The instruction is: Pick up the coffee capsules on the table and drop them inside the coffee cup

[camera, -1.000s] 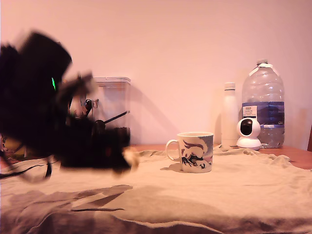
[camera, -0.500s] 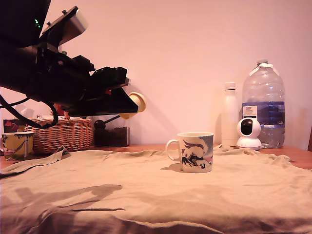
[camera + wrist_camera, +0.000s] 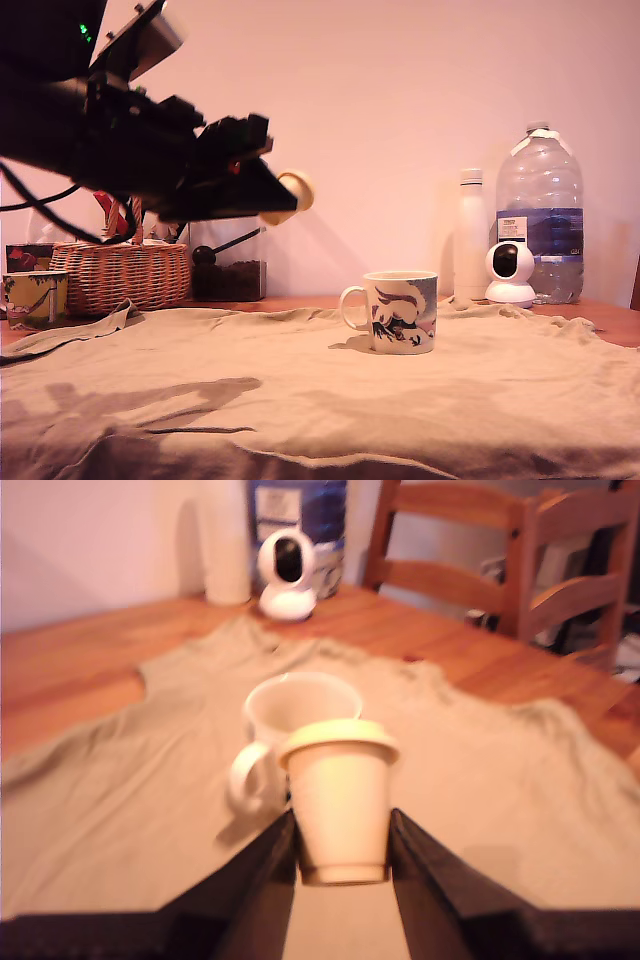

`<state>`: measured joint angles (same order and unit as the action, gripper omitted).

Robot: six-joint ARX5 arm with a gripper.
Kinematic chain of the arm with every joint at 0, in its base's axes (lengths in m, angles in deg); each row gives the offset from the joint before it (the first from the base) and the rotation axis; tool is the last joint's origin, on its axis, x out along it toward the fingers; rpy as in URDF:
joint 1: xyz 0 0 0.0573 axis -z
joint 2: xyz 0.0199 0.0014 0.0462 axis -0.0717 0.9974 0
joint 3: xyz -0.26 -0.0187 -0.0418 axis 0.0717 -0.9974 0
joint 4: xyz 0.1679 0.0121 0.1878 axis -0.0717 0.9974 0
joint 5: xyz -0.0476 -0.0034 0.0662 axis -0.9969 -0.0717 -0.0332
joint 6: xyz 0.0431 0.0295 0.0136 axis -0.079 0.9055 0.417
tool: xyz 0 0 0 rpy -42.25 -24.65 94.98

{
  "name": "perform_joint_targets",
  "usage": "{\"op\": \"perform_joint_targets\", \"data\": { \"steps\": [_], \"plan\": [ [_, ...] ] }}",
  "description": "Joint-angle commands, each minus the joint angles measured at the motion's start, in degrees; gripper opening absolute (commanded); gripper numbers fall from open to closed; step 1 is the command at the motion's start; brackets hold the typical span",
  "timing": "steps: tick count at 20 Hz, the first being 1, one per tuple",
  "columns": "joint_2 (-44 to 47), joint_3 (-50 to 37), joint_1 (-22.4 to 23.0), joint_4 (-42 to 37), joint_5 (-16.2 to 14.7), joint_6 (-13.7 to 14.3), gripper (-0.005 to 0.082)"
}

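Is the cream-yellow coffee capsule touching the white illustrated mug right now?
Apart. In the exterior view the cream-yellow capsule is held high in the gripper, with bare wall between it and the white illustrated mug on the cloth.

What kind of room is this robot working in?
Probably a home dining room or kitchen: a wooden table under a cloth, wooden chairs beside it, plus a wicker basket and a water bottle.

One capsule (image 3: 340,802), two mugs (image 3: 400,311), two bottles (image 3: 540,212)
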<state>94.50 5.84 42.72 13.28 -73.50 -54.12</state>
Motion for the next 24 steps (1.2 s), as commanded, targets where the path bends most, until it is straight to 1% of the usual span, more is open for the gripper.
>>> {"op": "perform_joint_targets", "data": {
  "steps": [1, 3, 6, 10, 13, 17, 20, 24],
  "plan": [
    [2.84, 2.08, -0.04, -0.74, -0.7, 0.31, 0.018],
    [5.22, 4.26, -0.04, -0.7, -1.18, 0.46, 0.018],
    [8.87, 8.11, -0.04, -0.26, -3.06, 0.9, 0.018],
    [12.98, 14.12, -0.04, 2.82, -3.85, 1.38, 0.018],
    [15.56, 18.38, -0.04, 5.95, -5.14, 1.57, 0.018],
    [18.69, 24.52, -0.28, 12.31, -6.27, 1.77, 0.018],
    [21.03, 29.59, -0.87, 17.38, -6.54, 1.77, 0.018],
    [23.58, 36.17, -1.92, 24.35, -7.96, 1.77, 0.018]
  ]
}}
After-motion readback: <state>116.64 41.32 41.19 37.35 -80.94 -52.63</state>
